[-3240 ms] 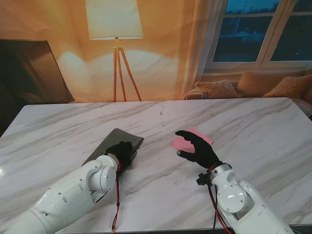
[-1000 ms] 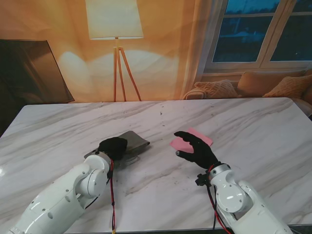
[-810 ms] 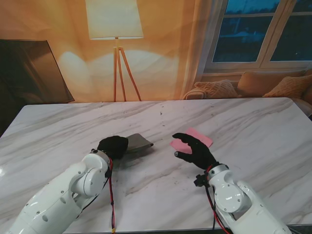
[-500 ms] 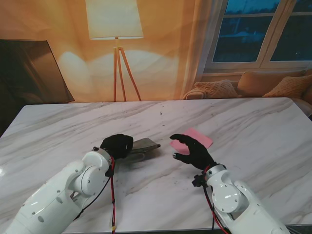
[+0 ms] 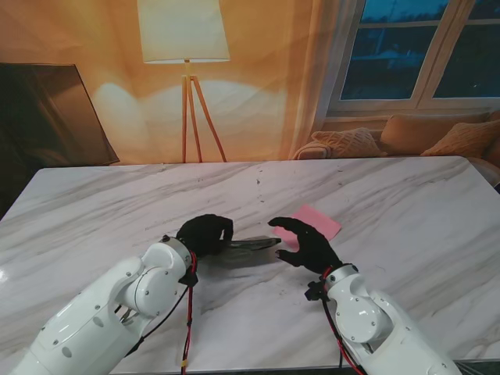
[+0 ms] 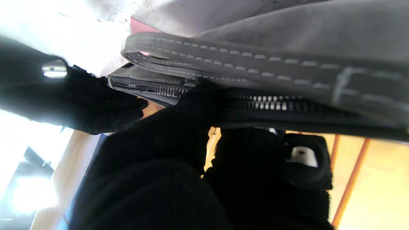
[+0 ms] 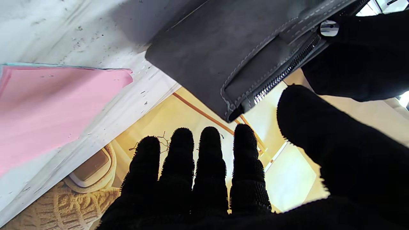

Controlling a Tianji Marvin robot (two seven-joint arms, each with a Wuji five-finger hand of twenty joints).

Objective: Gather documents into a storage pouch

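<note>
From the stand, my left hand (image 5: 205,233) is clamped on the grey pouch (image 5: 248,244), holding it edge-on so it shows as a thin dark sliver pointing to my right, just over the marble table (image 5: 406,203). My right hand (image 5: 305,241) is next to the pouch's free end, fingers spread and holding nothing, the thumb reaching toward the pouch tip; I cannot tell whether it touches. The pink paper (image 5: 319,222) lies flat on the table just beyond my right hand, partly hidden by it, apart from the pouch. A floor lamp (image 5: 184,35) stands behind the table, and a sofa with cushions (image 5: 406,134) sits under the window.

In the left wrist view, the pouch (image 6: 287,41) fills the upper right part of the picture, its stitched edge and metal zipper (image 6: 271,103) running across. My left fingers (image 6: 195,105) press against the zipper side, gripping it. My right hand (image 6: 80,95) comes in close to the pouch's end, and a bit of the pink paper (image 6: 140,28) shows behind the pouch.

In the right wrist view, my four right fingers (image 7: 209,159) are straight and side by side, with the thumb set apart, holding nothing. The pouch's corner (image 7: 230,57) hangs clear of the table with the zipper (image 7: 284,75) along its edge. My left hand (image 7: 361,54) grips the zipper edge. The pink paper (image 7: 48,105) lies flat on the table, apart from the pouch.
</note>
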